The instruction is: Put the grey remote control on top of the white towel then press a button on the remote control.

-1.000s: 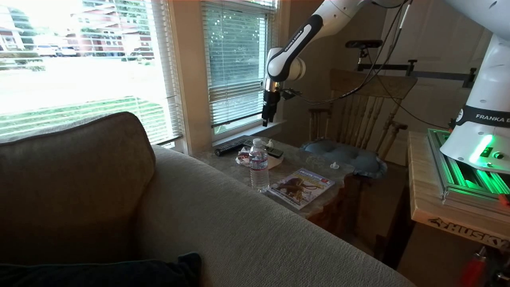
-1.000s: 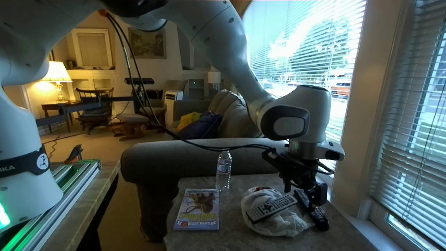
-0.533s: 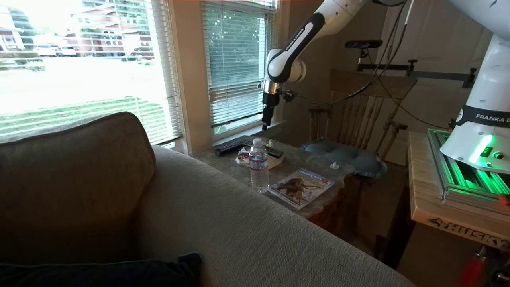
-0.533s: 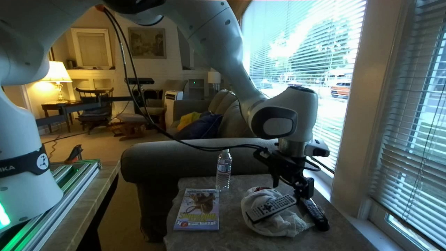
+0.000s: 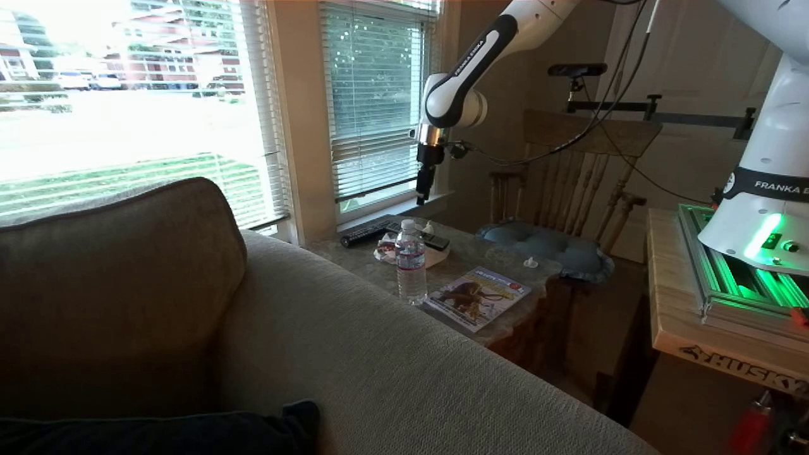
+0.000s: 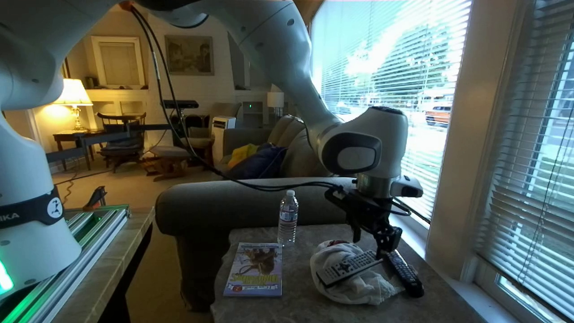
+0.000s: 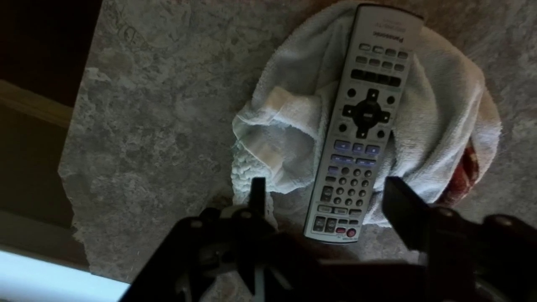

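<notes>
Holds jaws apart on the gripper (image 7: 326, 184). Shows, left to right in the wrist view, mottled tabletop (image 7: 168, 121), rumpled white towel (image 7: 428, 100), then the grey remote control (image 7: 363, 126) lying face up across it. Runs lengthwise from lower left to upper right, pointing the lettered end away from the jaws, the red-button end between them.

black two-fingered gripper (image 7: 325, 184): pointing down, jaws parted
white rounded wrist (image 6: 385, 134): directly above gripper
white jointed arm (image 6: 278, 54): bent, arched higher

wrist view: close, downward | both exterior views: farther, sharing tabletop (image 6: 296, 278)
</notes>
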You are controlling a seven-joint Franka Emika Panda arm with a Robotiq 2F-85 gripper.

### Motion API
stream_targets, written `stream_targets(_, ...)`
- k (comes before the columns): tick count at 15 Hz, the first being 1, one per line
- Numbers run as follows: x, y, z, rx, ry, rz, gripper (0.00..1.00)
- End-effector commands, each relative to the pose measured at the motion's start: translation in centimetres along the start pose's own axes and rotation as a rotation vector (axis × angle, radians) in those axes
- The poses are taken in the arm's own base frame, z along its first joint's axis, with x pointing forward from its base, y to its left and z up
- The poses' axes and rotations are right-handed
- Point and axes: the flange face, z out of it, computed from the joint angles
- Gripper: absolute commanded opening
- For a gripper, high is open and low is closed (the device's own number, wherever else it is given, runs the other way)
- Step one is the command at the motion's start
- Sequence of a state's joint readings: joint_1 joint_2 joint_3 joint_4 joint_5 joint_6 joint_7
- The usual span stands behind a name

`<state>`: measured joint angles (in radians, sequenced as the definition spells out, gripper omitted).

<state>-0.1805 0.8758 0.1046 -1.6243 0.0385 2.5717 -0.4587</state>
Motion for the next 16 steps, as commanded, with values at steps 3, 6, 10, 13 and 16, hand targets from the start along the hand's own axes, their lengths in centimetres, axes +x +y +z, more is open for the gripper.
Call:
stream_targets(3, 1.3, 0.9, -0.1, -0.033, 0.04, -0.029, 0.3)
stream_targets(6, 2.4, 1.1, 0.0, -0.039, 0.074, -0.05, 0.1)
stream_targets(10, 3.6, 1.5, 1.1, -0.045, 0.109, -0.008, 0.0)
stream_targets(13, 4.4, 1.5, 2.2, -0.055, 0.127, 0.038, 0.0)
stream_targets(16, 5.2, 1.0, 3.1, -0.052, 0.125, 0.059, 0.0)
